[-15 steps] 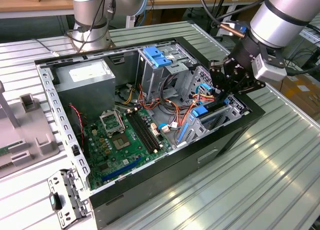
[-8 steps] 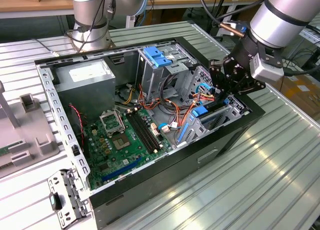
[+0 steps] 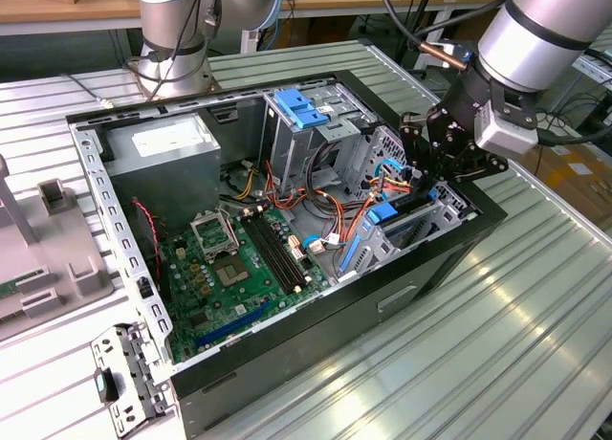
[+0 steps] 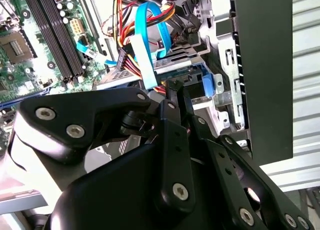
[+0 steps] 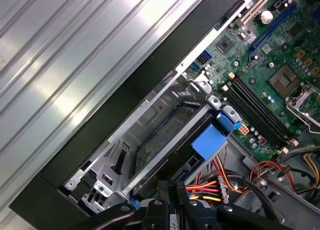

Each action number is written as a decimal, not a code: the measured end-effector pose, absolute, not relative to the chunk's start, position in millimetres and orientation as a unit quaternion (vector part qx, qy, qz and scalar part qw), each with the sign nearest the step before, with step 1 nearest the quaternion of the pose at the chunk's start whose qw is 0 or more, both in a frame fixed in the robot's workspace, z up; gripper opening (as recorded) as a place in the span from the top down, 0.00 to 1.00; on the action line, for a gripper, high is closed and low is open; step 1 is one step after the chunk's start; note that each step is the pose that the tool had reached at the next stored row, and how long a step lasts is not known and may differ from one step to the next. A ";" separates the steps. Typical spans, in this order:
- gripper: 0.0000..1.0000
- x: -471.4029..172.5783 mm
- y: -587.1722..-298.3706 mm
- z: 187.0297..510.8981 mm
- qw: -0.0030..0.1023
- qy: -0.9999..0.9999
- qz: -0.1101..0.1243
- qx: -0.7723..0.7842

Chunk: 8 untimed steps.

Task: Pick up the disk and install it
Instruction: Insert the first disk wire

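An open computer case lies on the ribbed metal table. Inside it, a grey power supply sits beside the green motherboard.

A ribbed metal table spans the foreground, catching bright reflections. A wooden bench runs along the far edge, with cables hanging before it. At the exterior view's right, cardboard boxes sit on the floor beyond the table.
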<state>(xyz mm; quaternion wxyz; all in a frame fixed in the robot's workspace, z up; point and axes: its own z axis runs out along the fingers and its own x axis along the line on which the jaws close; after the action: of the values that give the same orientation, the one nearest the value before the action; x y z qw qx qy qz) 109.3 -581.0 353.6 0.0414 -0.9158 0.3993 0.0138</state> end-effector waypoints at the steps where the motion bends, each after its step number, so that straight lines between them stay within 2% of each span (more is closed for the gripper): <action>1: 0.83 109.3 -581.0 353.5 0.041 0.403 0.014 -0.914; 8: 0.83 109.3 -581.0 353.4 0.042 0.423 0.013 -0.905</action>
<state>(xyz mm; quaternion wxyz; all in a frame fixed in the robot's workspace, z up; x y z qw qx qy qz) 109.3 -581.0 353.4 0.0417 -0.9051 0.4229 0.0127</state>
